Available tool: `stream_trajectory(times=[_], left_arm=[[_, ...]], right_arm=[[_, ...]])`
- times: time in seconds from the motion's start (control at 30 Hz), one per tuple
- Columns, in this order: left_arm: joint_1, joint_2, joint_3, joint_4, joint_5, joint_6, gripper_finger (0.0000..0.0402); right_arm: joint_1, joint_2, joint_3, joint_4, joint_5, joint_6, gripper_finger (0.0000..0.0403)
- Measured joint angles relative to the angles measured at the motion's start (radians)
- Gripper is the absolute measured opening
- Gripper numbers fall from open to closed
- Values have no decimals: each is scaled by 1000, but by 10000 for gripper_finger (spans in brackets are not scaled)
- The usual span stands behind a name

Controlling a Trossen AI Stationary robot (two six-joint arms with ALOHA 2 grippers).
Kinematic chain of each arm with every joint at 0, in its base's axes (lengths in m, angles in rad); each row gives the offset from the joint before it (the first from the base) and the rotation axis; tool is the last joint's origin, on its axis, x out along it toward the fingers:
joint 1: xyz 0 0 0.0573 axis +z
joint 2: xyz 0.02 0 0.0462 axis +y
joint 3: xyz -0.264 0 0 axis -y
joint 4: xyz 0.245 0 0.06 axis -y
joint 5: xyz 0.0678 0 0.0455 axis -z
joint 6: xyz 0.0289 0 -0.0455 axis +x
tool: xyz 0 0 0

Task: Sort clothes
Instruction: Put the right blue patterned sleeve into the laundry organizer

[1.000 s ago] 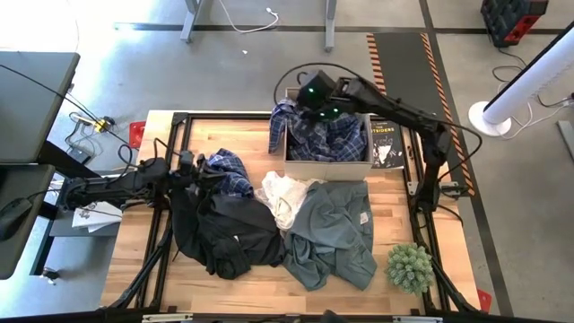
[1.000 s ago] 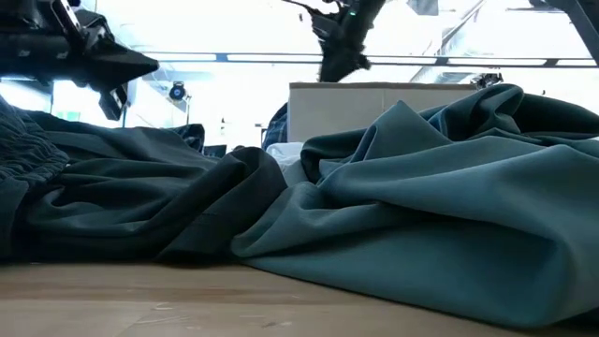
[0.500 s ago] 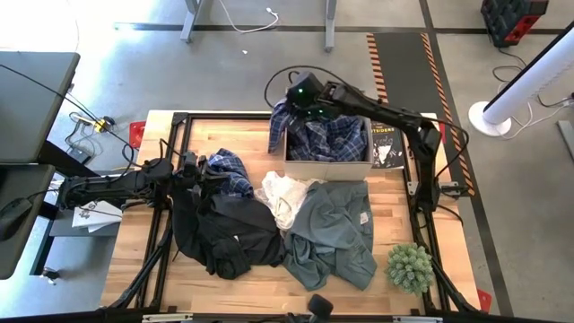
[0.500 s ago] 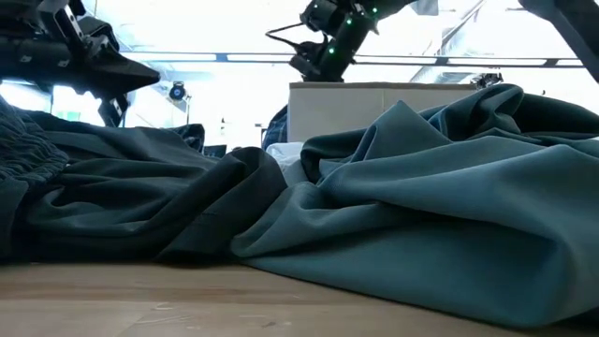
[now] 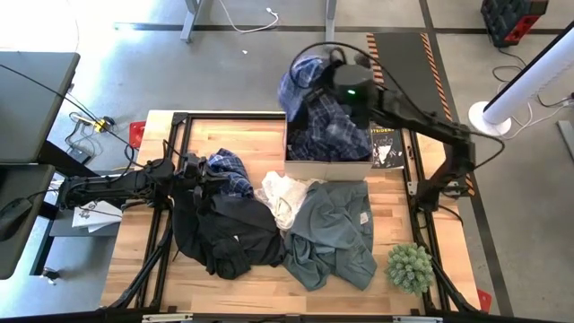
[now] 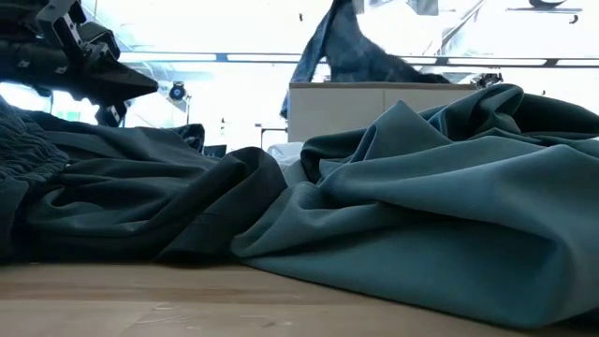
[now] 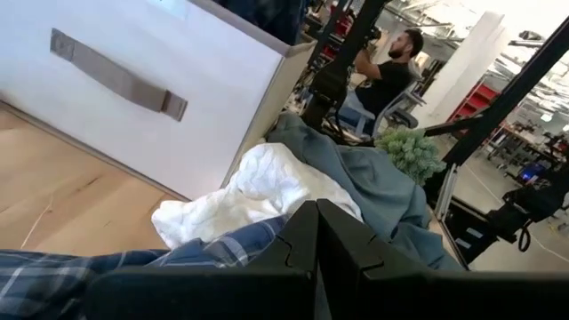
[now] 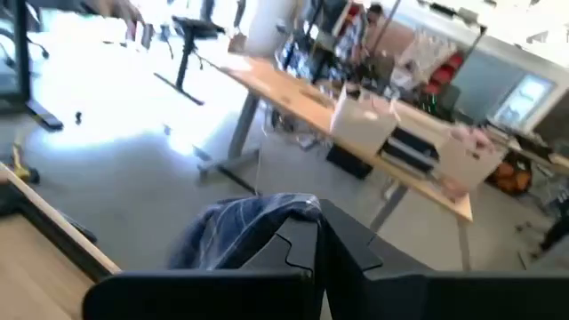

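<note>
My right gripper (image 5: 320, 82) is shut on a blue-and-white plaid shirt (image 5: 314, 121), above the far left corner of the white box (image 5: 328, 167). The rest of that shirt lies in the box. On the table lie another plaid piece (image 5: 229, 170), a black garment (image 5: 224, 231), a white one (image 5: 282, 197) and a grey-green one (image 5: 334, 229). My left gripper (image 5: 201, 170) is shut and hovers above the plaid piece and the black garment, raised over them in the low view (image 6: 140, 82). My right gripper pinches a bunched fold of the plaid shirt (image 8: 267, 222) between its two shut fingers. The held part (image 6: 328, 51) is lifted above the box rim and hangs below the fingers. The shirt's lower part stays in the box.
A spiky green plant (image 5: 410, 266) stands at the table's near right corner. A dark booklet (image 5: 387, 144) lies right of the box. The wooden table (image 5: 143, 269) has bare room at its near left. People sit in the room beyond.
My right gripper has shut on the plaid shirt in the box and risen, drawing one part of it up above the box's far left corner, while the rest stays inside.
</note>
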Motion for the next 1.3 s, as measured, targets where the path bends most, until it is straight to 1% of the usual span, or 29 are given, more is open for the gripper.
stream_trajectory(times=[0.07, 0.1, 0.23, 0.3, 0.37, 0.43, 0.5, 0.63, 0.7, 0.77, 0.87, 0.93, 1.0, 1.1, 1.17, 1.3], left_arm=[[0, 0, 0, 0, 0, 1, 1], [0, 0, 0, 0, 0, 5, 1], [0, 0, 0, 0, 0, 8, 1], [0, 0, 0, 0, 0, 12, 1], [0, 0, 0, 1, 0, 17, 1], [0, 0, 0, 1, 0, 17, 1], [0, 0, 0, 0, 0, 17, 1], [0, -1, 0, 1, 0, 17, 1], [0, 0, 0, 1, 0, 16, 1], [0, -1, 0, 1, -2, 16, 1], [0, -1, 0, 1, -10, 17, 1], [0, -1, 0, 1, -19, 17, 1], [0, 0, 0, 1, -25, 17, 1], [0, 0, 0, 0, -27, 16, 1], [0, -1, 0, 1, -27, 16, 1], [0, -1, 0, -1, -24, 16, 1]], right_arm=[[7, -23, 0, -47, -9, 18, 1], [5, -29, 0, -84, -31, 37, 1], [-41, -18, -7, -291, -182, 191, 1], [-74, 3, -45, -371, -263, 260, 1], [-105, 21, -129, -378, -323, 298, 1], [-135, 36, -248, -313, -366, 323, 0], [-163, 56, -391, -180, -427, 340, 0], [-210, 134, -656, 116, -644, 358, 0], [-228, 186, -735, 193, -715, 396, 0], [-245, 233, -761, 185, -742, 433, 0], [-271, 258, -731, 94, -767, 462, 0], [-282, 260, -682, -8, -776, 461, 0], [-289, 258, -604, -130, -790, 446, 0], [-290, 244, -438, -301, -807, 427, 8], [-290, 241, -319, -416, -807, 412, 28], [-288, 241, -121, -574, -799, 372, 93]])
